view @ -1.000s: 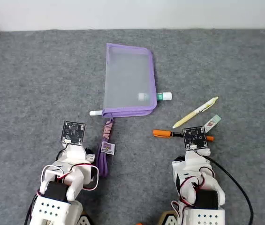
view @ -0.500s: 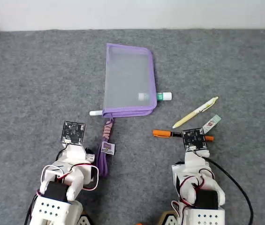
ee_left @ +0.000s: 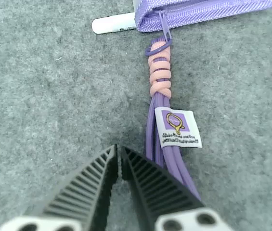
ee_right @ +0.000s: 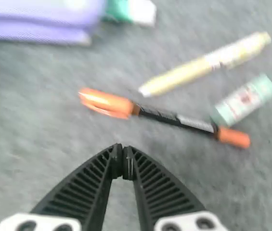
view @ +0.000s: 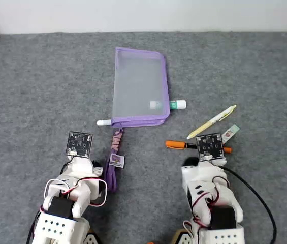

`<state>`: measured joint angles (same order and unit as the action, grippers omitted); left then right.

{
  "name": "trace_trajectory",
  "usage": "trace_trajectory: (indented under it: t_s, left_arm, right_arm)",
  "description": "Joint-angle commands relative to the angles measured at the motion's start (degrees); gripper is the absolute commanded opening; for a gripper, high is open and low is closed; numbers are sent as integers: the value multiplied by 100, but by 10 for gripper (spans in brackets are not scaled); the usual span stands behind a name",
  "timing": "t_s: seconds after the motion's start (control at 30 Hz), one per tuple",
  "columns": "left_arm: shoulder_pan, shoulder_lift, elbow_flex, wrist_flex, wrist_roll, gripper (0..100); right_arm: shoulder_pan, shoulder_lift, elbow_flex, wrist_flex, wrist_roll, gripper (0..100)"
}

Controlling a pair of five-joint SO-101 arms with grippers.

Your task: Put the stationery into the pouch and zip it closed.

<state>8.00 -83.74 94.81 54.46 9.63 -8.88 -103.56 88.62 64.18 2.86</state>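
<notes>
The purple see-through pouch (view: 139,86) lies flat at the middle of the table, its zipper edge (ee_left: 208,12) facing the arms. A white pen (view: 103,122) pokes out at its near left corner, and a green-and-white marker (view: 176,104) sticks out on its right side. To the right lie a yellow pen (view: 212,121), an orange-and-black pen (ee_right: 160,113) and a small green eraser (ee_right: 244,98). My left gripper (ee_left: 119,151) is shut and empty beside the pouch's purple strap (ee_left: 161,96). My right gripper (ee_right: 122,149) is shut and empty, just short of the orange-and-black pen.
The strap has a pink wrap (ee_left: 159,72) and a white label (ee_left: 179,127) and runs from the zipper pull (ee_left: 163,26) toward the left arm. Grey carpet covers the table, with open room at far left and far right. A white wall edge borders the back.
The right arm has edged forward and slightly left toward the orange-and-black pen. The left arm and all the stationery stay where they were.
</notes>
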Motion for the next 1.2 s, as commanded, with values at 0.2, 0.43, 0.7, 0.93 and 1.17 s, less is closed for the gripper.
trace_trajectory:
  t_s: [0.2, 0.43, 0.7, 0.93, 1.17]
  left_arm:
    - [-44, -70, -66, -114, 26, 14]
    - [-44, -70, -66, -114, 26, 14]
    - [-44, -70, -66, -114, 26, 14]
    - [-44, -70, -66, -114, 26, 14]
    - [-44, -70, -66, -114, 26, 14]
  right_arm:
    - [-1367, 1692, -1987, 215, -624, 8]
    - [-2026, 5341, -4448, 251, -1275, 8]
    - [-2325, 8462, -6435, 277, -1679, 9]
    - [-2615, 10246, -8026, 848, -2242, 69]
    - [-2686, 11776, -9793, 1613, -2796, 234]
